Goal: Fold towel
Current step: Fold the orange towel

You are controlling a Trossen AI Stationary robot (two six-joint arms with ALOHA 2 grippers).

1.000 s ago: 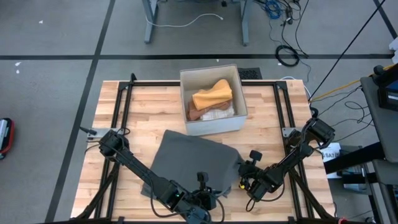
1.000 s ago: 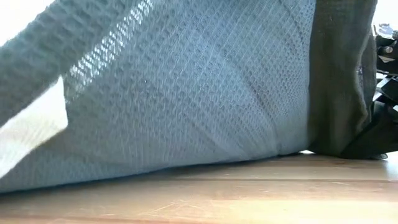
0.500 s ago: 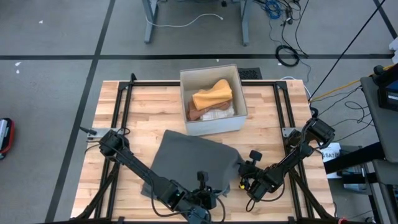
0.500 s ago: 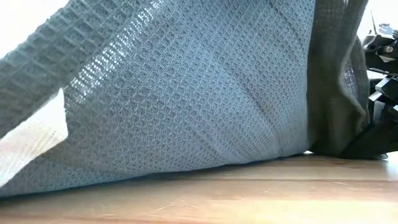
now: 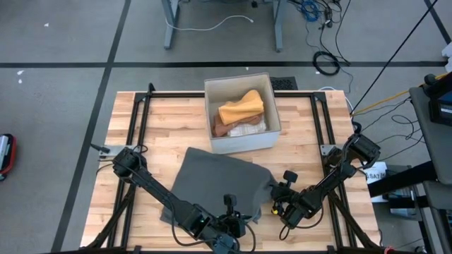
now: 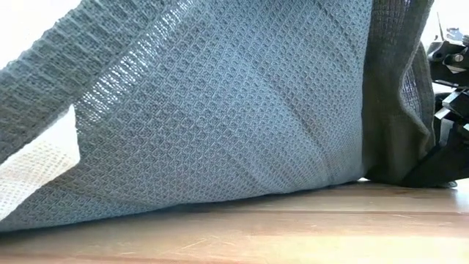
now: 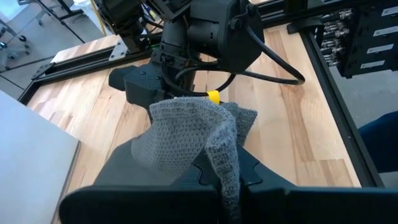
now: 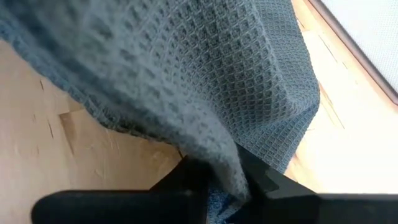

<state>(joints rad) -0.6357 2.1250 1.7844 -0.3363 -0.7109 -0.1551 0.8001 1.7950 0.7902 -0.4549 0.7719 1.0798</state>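
Note:
A grey waffle-weave towel lies spread on the wooden table, its near part raised; in the low view the towel fills most of the picture, with its lower fold on the tabletop. My left gripper is at the towel's near edge, shut on the cloth. My right gripper is at the towel's near right corner, also shut on cloth. In the left wrist view the right arm's gripper stands close ahead of the towel bunch. My left gripper pinches a bunched bit of the towel's near edge between its two fingers; the fold stands up above the fingers. How many layers cannot be told. My right gripper pinches the towel's edge between its two fingers, slanting down; the cloth rises away from the fingers, lifted off the table there.
A white box holding orange and other folded cloths stands at the table's far middle, just beyond the towel. Black frame rails run along the table's left, right and far sides. Bare wood lies at the far left.

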